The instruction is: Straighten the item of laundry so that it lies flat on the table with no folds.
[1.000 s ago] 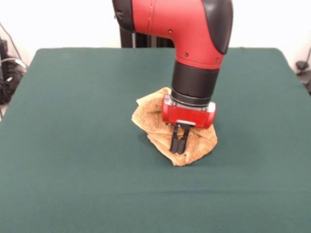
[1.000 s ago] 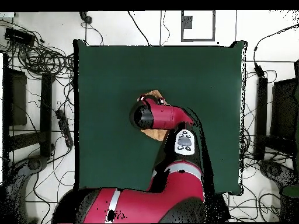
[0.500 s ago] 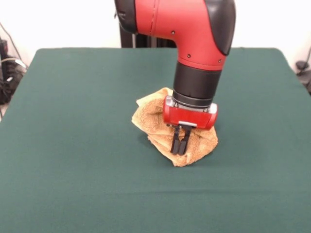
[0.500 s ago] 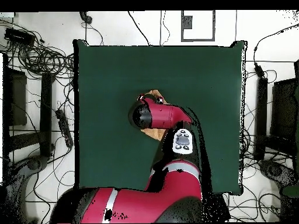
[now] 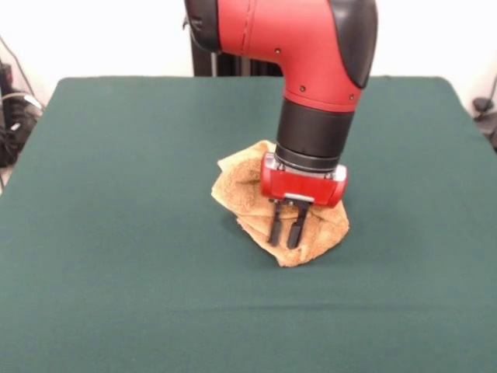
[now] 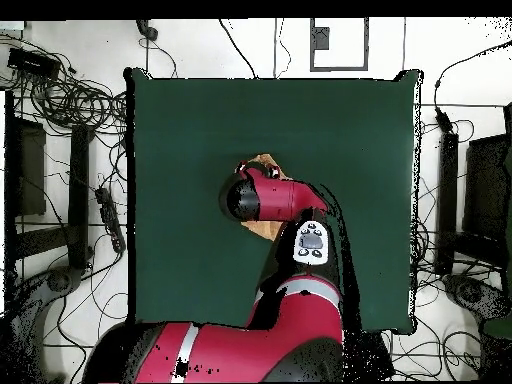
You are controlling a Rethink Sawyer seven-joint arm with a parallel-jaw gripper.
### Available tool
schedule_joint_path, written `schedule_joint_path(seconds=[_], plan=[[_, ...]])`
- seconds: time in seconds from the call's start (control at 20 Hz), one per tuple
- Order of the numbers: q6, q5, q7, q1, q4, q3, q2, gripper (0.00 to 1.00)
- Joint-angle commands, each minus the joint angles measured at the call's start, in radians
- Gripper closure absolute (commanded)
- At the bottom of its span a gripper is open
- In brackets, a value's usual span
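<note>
Where the red and black arm [image 5: 311, 70] comes down from the top of the front view, its gripper [image 5: 284, 235] hangs straight over the towel [image 5: 248, 194], which lies bunched in a crumpled heap near the middle of the table [image 5: 116, 233]. The jaws point downward and stand slightly spread, with a narrow gap between the two black fingers [image 5: 275, 227]; their tips reach the upper folds of the cloth, though whether they press into it cannot be told. The towel is orange-tan and far from flat: one corner sticks out toward the table's far side, and thick folds pile up below the red wrist block. In the overhead view the arm [image 6: 285, 200] covers most of the towel [image 6: 264, 160], leaving only small patches of cloth showing past the black end of the arm and beside its red link. The green table [image 6: 180, 120] is bare around the heap. Cables and equipment lie on the floor beyond the table's edges.
</note>
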Motion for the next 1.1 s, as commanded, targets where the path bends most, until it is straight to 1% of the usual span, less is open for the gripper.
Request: schedule_joint_path(seconds=[0.05,0.15,0.35,0.5,0.6,0.8,1.0,1.05,1.1], plan=[[0.013,0.017,0.109,-0.015,-0.011,0.166,0.095,0.0],[0.008,0.014,0.106,-0.02,-0.008,0.174,0.097,0.0],[-0.002,0.005,0.107,-0.002,-0.02,0.152,0.098,0.0],[0.01,0.008,0.102,-0.003,-0.035,0.152,0.116,0.0],[0.022,0.012,0.095,-0.015,-0.046,0.167,0.136,0.0],[-0.021,0.007,0.082,-0.055,-0.075,0.224,0.195,0.0],[-0.033,0.017,0.099,-0.047,-0.095,0.215,0.213,0.0],[-0.04,0.006,0.085,-0.055,-0.103,0.224,0.216,0.0],[-0.03,-0.013,0.05,-0.081,-0.106,0.258,0.218,0.0]])
